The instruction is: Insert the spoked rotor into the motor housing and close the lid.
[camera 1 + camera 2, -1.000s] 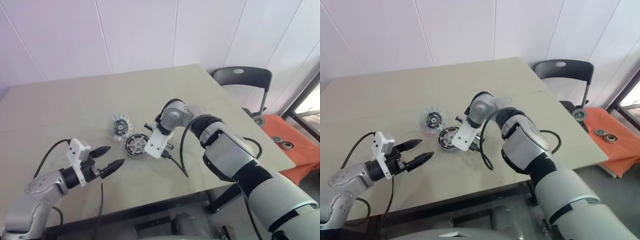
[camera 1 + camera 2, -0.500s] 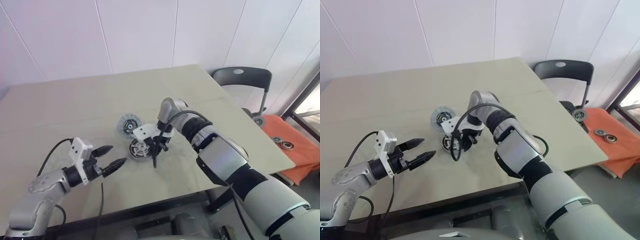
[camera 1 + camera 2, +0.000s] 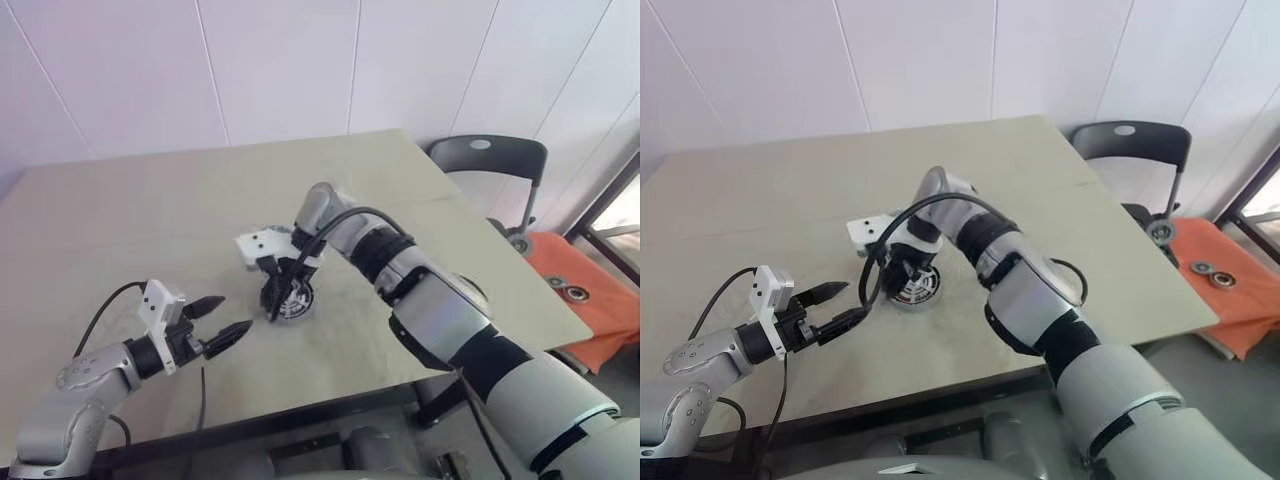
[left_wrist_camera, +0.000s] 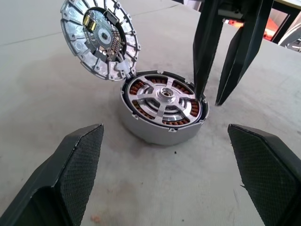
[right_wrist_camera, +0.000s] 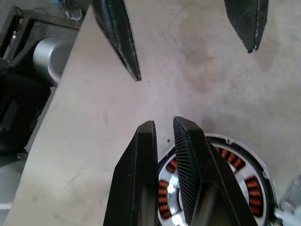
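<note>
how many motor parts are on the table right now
2 that can be told apart: the motor housing sits on the table with a silver spoked piece seated inside it, and the lid stands tilted open against its rim. Other parts may be hidden.

A pale beige desk (image 3: 120, 230) spreads under white wall panels (image 3: 280, 70), a dark chair (image 3: 487, 160) at its two o'clock corner, and an orange mat (image 3: 590, 290) with small metal rings (image 3: 572, 289) at four o'clock.

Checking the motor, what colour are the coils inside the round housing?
Reddish-copper coils ring the silver housing; the left wrist view shows it best.
</note>
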